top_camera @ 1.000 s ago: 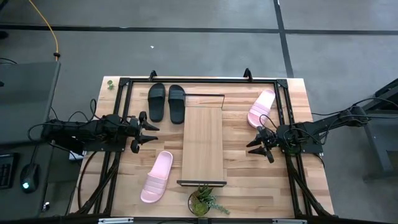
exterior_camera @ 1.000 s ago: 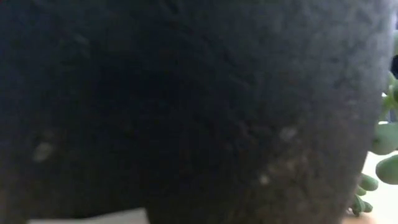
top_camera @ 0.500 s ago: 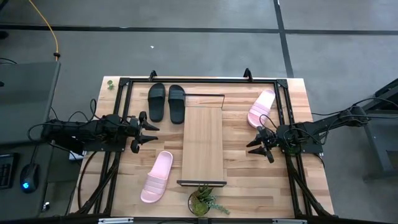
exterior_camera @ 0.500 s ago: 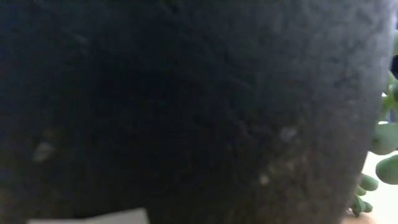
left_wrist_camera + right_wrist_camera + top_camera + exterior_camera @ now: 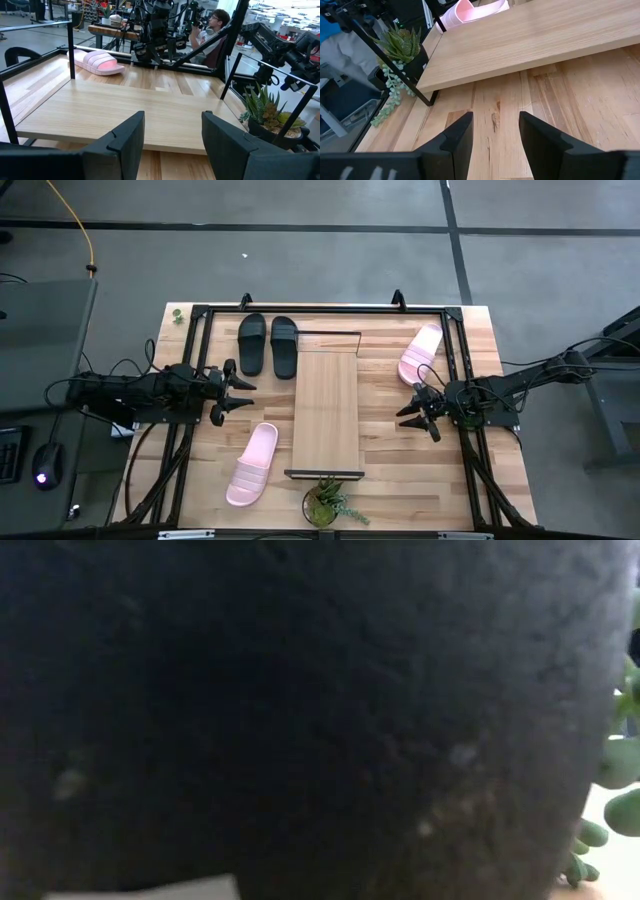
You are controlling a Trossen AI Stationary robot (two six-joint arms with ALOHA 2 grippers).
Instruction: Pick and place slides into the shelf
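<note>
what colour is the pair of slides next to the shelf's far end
Black pair of slides, clearest in the high view, beside the shelf.

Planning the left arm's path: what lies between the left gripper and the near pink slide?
Only bare butcher-block tabletop, in the high view, between left gripper and pale pink slide.

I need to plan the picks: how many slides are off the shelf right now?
4. Two black slides sit side by side beside the shelf, one pink slide lies near the left gripper, the other pink slide near the right gripper.
</note>
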